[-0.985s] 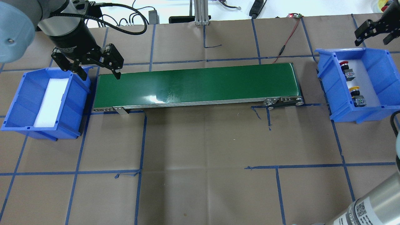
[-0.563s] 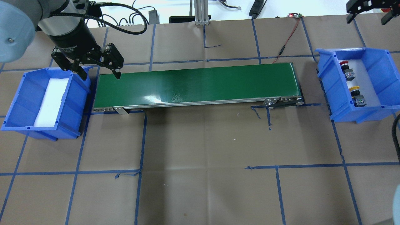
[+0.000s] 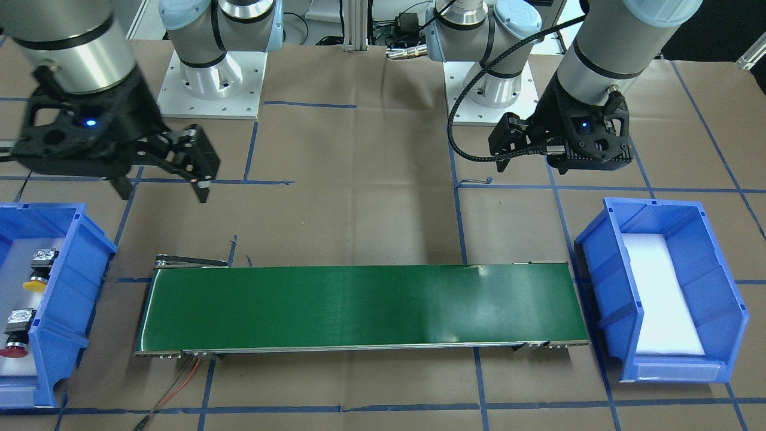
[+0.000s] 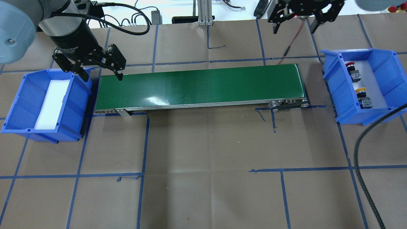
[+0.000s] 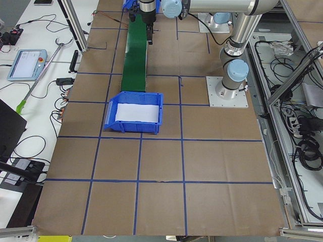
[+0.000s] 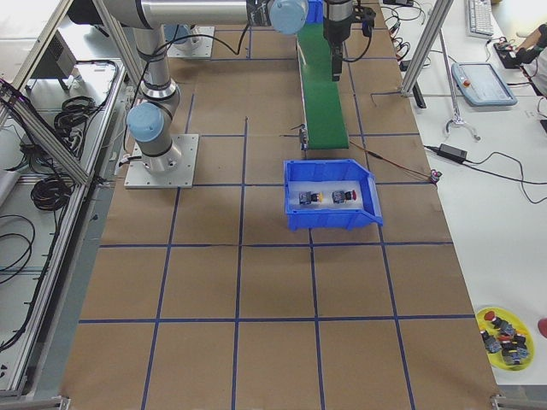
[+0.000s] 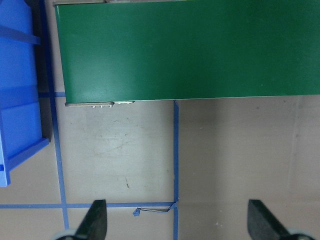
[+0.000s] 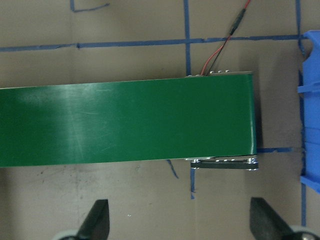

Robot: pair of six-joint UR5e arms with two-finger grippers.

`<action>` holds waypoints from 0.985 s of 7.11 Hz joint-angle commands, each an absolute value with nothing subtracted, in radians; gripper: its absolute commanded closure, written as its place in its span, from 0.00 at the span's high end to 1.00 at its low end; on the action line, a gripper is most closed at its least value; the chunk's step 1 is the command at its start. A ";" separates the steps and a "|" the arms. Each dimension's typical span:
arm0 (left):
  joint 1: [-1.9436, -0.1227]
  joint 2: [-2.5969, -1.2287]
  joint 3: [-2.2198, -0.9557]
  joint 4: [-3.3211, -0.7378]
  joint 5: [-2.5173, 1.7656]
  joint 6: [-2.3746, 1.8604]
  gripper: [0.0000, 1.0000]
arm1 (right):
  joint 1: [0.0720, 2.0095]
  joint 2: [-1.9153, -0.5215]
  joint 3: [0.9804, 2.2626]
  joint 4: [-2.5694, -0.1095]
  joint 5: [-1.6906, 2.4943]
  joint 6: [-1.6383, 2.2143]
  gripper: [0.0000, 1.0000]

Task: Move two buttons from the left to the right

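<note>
Table (image 4: 203, 159): brown paper is taped in a blue grid, with a green conveyor belt (image 4: 200, 84) laid across.
Buttons: the red button (image 4: 353, 70) and the yellow button (image 4: 364, 98) are lodged apart in the right bin (image 4: 389, 73).
Left gripper (image 4: 102, 77): jaws are spread, nothing is held, by the left bin (image 4: 19, 105).
Right gripper (image 4: 294, 30): jaws are spread, nothing is held.

Brown paper (image 4: 203, 152) is covering the table, looking dull and a little creased, with blue tape (image 4: 63, 175) sticking flat on it. The green belt (image 4: 197, 84) is shining, smooth and glossy, and its side rail (image 4: 203, 104) is glinting like metal. The left bin (image 4: 79, 98) and right bin (image 4: 334, 76) are looking like hard blue plastic. A white foam pad (image 4: 52, 105) is looking soft and matt.
</note>
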State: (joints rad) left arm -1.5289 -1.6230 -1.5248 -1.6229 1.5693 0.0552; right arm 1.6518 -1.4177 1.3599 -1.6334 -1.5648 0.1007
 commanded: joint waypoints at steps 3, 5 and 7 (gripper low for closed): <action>-1.528 -1.623 -1.525 -1.623 1.569 0.055 1.00 | 1.705 -1.550 1.596 -1.709 -1.566 0.130 1.00; -1.528 -1.623 -1.526 -1.623 1.569 0.055 1.00 | 1.623 -1.612 1.620 -1.681 -1.559 0.127 1.00; -1.528 -1.623 -1.526 -1.623 1.569 0.055 1.00 | 1.631 -1.626 1.623 -1.674 -1.562 0.129 1.00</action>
